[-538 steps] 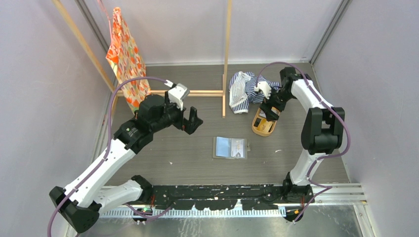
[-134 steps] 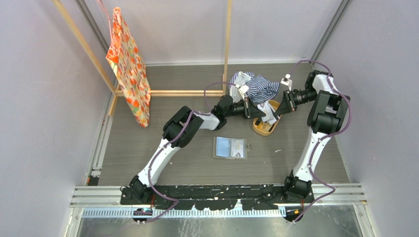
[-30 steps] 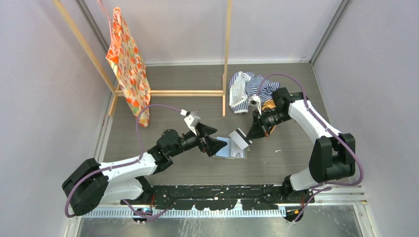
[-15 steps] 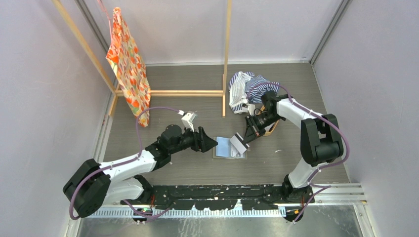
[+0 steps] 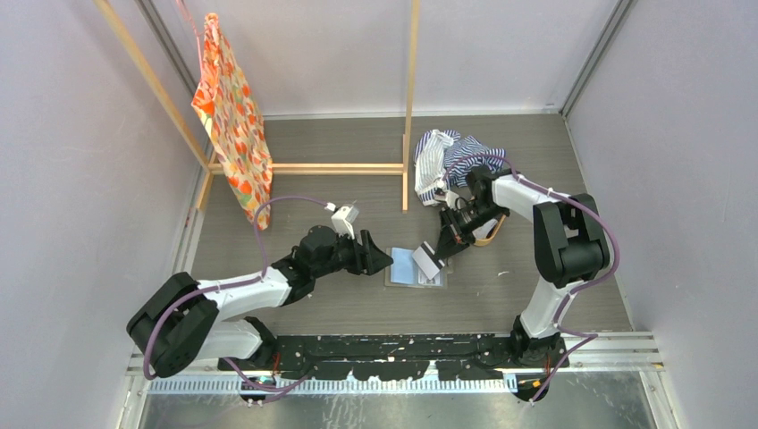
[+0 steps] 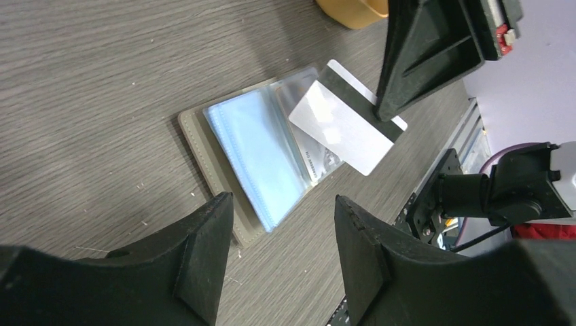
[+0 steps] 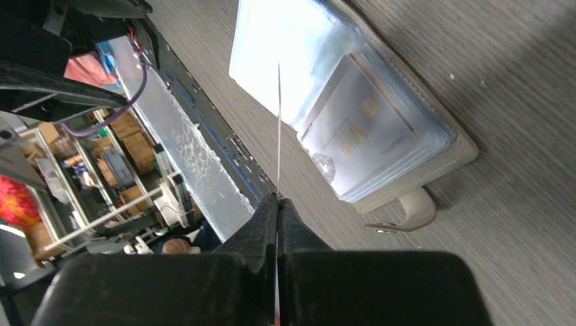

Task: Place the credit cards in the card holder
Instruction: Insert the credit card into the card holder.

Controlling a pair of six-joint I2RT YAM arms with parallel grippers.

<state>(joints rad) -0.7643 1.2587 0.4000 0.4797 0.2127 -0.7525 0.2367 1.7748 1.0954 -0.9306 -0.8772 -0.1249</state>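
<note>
The card holder [image 5: 397, 276] lies open on the table, grey-taupe with clear blue-tinted sleeves [image 6: 253, 151] and its snap tab [image 7: 407, 216] out to one side. One pale card [image 7: 358, 136] sits in a sleeve. My right gripper [image 5: 439, 249] is shut on a white credit card [image 5: 425, 262] with a black stripe, held tilted just above the holder's right half; it shows edge-on in the right wrist view [image 7: 278, 136] and flat in the left wrist view [image 6: 343, 125]. My left gripper [image 5: 382, 259] hovers by the holder's left edge, open with nothing between its fingers [image 6: 204, 258].
An oval orange-tan tray [image 5: 487, 238] sits behind the right arm, with a striped cloth [image 5: 444, 161] beyond it. A wooden frame [image 5: 408, 134] and a hanging patterned bag [image 5: 231, 116] stand at the back left. The arms' base rail [image 5: 402, 344] runs along the near edge.
The right gripper brought the card nearer and left over the open holder. The left gripper's jaws narrowed and it came down toward the left edge of the holder.
</note>
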